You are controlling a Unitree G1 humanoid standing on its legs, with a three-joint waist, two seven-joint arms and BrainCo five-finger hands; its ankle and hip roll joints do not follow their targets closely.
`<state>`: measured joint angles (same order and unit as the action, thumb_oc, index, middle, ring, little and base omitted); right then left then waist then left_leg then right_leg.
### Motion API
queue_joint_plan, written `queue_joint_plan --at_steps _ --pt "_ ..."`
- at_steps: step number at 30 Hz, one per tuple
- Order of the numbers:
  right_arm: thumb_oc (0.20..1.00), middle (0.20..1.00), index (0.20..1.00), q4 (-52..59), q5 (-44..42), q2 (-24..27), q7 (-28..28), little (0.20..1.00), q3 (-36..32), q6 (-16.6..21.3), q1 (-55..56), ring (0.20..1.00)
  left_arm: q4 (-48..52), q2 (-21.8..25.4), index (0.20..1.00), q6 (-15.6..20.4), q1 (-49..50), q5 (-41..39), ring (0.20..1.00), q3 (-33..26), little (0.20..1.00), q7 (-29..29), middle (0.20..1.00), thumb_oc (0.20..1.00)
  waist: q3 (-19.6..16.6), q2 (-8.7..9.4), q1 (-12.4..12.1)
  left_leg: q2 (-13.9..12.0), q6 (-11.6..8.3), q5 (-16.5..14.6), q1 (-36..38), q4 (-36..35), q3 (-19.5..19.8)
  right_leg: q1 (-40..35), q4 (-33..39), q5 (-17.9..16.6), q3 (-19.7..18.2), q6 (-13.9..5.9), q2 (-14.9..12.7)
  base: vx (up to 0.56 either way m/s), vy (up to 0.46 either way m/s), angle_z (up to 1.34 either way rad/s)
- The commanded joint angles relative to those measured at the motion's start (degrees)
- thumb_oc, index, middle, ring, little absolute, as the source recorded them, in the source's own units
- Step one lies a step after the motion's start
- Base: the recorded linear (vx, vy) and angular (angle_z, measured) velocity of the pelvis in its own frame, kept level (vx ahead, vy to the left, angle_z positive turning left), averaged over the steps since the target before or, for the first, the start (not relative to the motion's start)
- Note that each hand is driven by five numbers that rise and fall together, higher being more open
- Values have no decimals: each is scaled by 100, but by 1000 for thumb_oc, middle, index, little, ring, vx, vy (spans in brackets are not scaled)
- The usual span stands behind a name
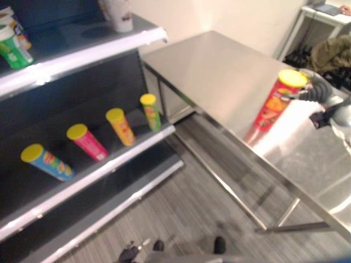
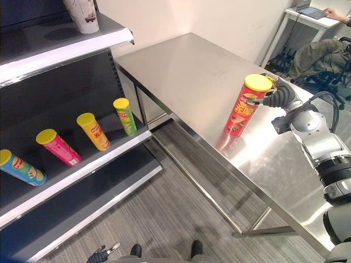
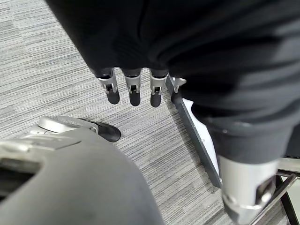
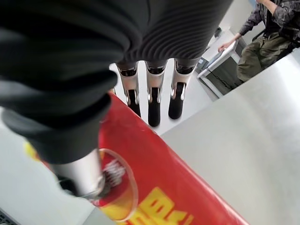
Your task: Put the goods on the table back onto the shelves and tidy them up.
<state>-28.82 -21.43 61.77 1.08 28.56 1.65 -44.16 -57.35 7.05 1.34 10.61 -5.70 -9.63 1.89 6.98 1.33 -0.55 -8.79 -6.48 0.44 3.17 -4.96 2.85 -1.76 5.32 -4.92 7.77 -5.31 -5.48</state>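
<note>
A red chip can point(image 2: 240, 112) with a yellow lid stands on the steel table point(image 2: 186, 71) near its front edge. My right hand point(image 2: 279, 97) is at the can's upper part. Its thumb lies on the near side and its fingers point(image 4: 153, 101) reach round the far side, and it is closing on the can. Several lidded cans stand on the middle shelf point(image 1: 118, 159): a blue one point(image 1: 46, 161), a pink one point(image 1: 86, 141), an orange one point(image 1: 120, 126) and a green one point(image 1: 151, 111). My left hand point(image 3: 133, 89) hangs low over the carpet, fingers relaxed and holding nothing.
The upper shelf carries a white cup point(image 1: 118, 13) and a green can point(image 1: 13, 49). A carpeted aisle point(image 2: 181, 203) runs between shelves and table. A person point(image 2: 318, 55) sits at a white desk beyond the table's far right end.
</note>
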Motion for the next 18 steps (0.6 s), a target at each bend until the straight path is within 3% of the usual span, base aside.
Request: queue_joint_plan --at_steps 1,10,13,17,18 --pt "200 200 200 -279 -22 95 -33 200 406 70 -602 200 -86 164 1000 84 -103 -48 1000 173 1000 -35 1000 1000 -204 276 -120 -54 235 -170 -132 -4 -553 -12 -32 67 -403 252 -207 0 0 0" --pt "200 200 200 -55 -30 23 -162 200 67 71 -450 200 -147 194 1000 78 -128 -91 1000 85 1000 -73 1000 1000 -205 267 -122 -54 227 -158 -131 -4 -549 -10 -32 62 -388 253 -204 0 0 0" --pt "200 200 200 563 -71 -95 -321 200 -559 139 23 200 -142 224 1000 80 -140 -111 1000 3 1000 -110 1000 1000 -226 235 -115 -51 229 -148 -110 -4 -547 -25 -32 66 -368 255 -218 0 0 0" --pt "200 200 200 802 -97 -190 -376 200 -824 177 197 200 -152 254 1000 88 -147 -114 1000 -15 1000 -128 1000 1000 -234 225 -122 -49 230 -144 -103 -4 -546 -26 -32 68 -365 258 -221 -6 -17 0" --pt "200 200 200 1508 -137 -463 -536 200 -1390 324 534 200 -133 275 1000 102 -181 -106 1000 -59 1000 -160 1000 1000 -249 173 -122 -56 237 -111 -72 -4 -539 -43 -32 79 -351 260 -218 -20 -55 0"
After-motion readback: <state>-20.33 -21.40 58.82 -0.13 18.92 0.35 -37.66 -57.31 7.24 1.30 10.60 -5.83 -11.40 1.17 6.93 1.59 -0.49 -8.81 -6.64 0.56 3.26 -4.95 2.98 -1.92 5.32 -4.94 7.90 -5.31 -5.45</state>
